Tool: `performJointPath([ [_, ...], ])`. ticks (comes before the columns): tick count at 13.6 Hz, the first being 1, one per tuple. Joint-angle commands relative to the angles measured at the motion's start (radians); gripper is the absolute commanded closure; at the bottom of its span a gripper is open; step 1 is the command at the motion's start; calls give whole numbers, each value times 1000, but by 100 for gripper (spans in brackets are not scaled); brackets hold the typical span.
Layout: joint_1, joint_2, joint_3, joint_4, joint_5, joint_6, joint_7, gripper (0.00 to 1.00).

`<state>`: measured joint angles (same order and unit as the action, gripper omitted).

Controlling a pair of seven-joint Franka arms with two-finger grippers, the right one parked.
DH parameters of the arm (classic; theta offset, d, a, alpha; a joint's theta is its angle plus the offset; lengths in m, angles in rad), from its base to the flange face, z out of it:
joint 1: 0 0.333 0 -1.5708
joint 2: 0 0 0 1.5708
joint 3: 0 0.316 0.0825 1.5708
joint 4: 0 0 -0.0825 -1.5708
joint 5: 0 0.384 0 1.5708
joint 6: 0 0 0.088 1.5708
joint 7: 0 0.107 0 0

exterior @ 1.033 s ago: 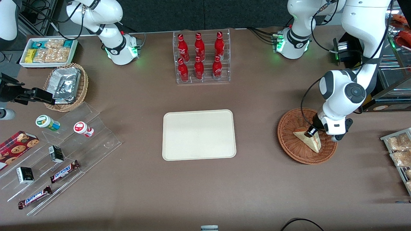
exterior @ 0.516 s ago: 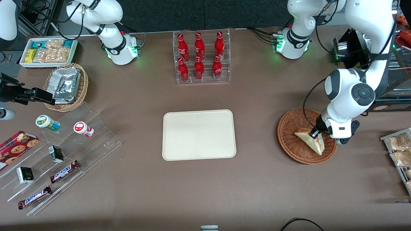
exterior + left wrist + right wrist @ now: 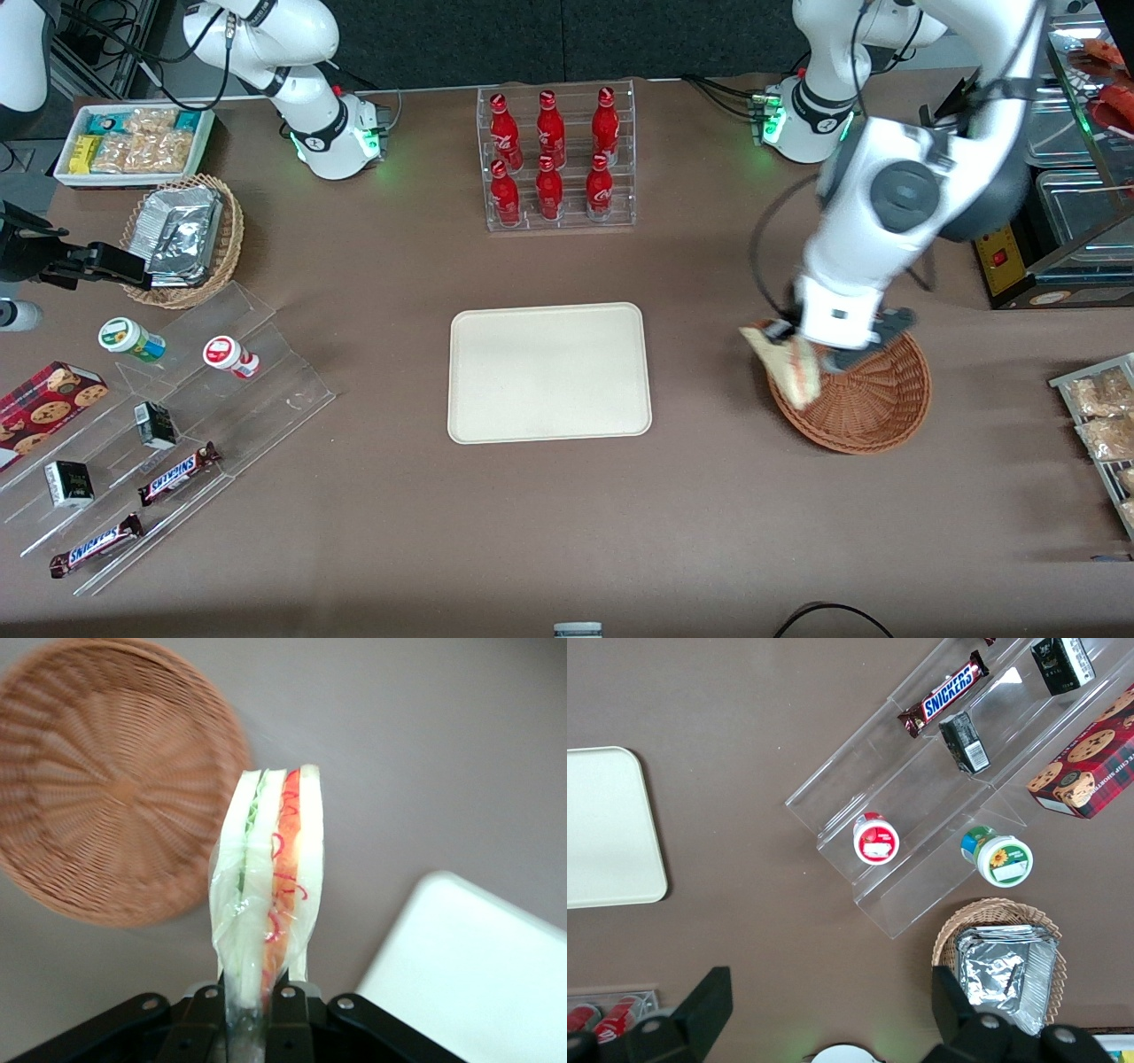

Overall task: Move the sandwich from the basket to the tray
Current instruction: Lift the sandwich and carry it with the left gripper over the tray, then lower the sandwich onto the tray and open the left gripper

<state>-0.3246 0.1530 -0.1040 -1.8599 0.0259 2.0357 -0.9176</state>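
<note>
sandwich (image 3: 791, 368) is pinched between the two fingers of the left arm's gripper (image 3: 802, 347), which is closed tight on one end of the wrapped wedge; the wrist view shows the sandwich (image 3: 267, 886) standing out from the black fingers (image 3: 285, 1014) with its red and green filling stripes on show. it is lifted clear of the basket (image 3: 873, 403) and hangs over the basket's rim on the edge that faces the tray (image 3: 549, 372). in the wrist view the basket (image 3: 106, 780) has nothing in it, and a corner of the tray (image 3: 478, 974) shows just beside the sandwich.

by the look of it, the pick is done and the carry has only begun: the sandwich is out of the basket but is not yet over the tray, with a strip of bare table (image 3: 709, 372) between the basket and the tray to be crossed. what is left, judged from this, is to bring the sandwich above the tray, lower it, and let go. the tray itself holds nothing so far.
</note>
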Motion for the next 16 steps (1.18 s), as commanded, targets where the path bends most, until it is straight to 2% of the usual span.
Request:
performJointPath([
  [1, -155, 118, 17, 121, 22, -20, -38, 91],
  [5, -315, 305, 17, 271, 63, 0, -76, 94],
  [7, -352, 362, 15, 291, 103, 70, -84, 95],
  [11, -436, 465, 15, 350, 106, 126, -64, 99],
  [13, -447, 540, 15, 418, 106, 135, -67, 98],
  [16, -453, 577, 15, 423, 134, 152, -64, 98],
])
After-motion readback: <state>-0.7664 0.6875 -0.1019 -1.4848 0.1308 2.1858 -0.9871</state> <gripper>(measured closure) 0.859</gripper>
